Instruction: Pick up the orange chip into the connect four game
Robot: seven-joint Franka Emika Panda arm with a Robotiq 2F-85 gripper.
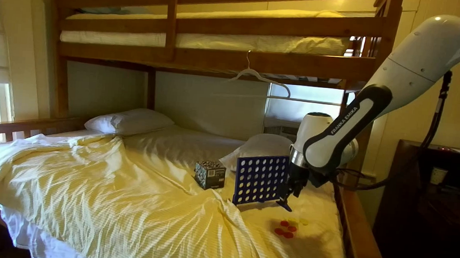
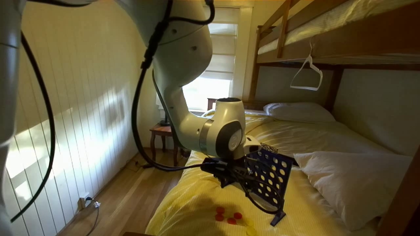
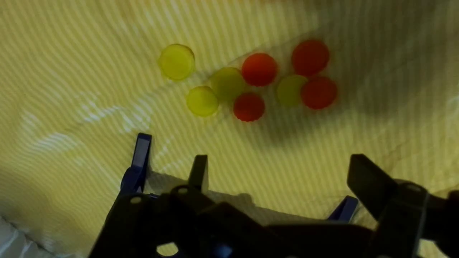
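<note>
Close to the right-hand edge of a bed (image 1: 145, 216), toward the near right corner as seen in an exterior view, four red-orange chips (image 3: 259, 69) are laid flat, loosely clustered with four yellow chips (image 3: 202, 101), their round faces turned upward. Farther from the near edge, a dark blue board (image 1: 259, 180) is stood upright. Its long axis is set level across the bed, with one end pointed toward the right-hand edge, and its holed face is turned toward the near edge.

The gripper (image 3: 279, 157) is pointed down by that end of the board, apart from the chips, with its two fingers (image 3: 198, 172) spread wide. Whether the board is touched by it cannot be told.

In the wrist view, all eight chips are shown clearly enough to be counted, and one yellow chip is seen partly covered by a red-orange one. In both exterior views, the yellow chips are nearly lost against the yellow bed. Both feet (image 3: 140, 159) of the board are also shown from the wrist, though most of its grid is hidden there by the gripper. A box (image 1: 210, 175) near the board's left end is shown plainly in an exterior view; only its patterned top (image 2: 269, 147) is glimpsed where the board is viewed from its end.
</note>
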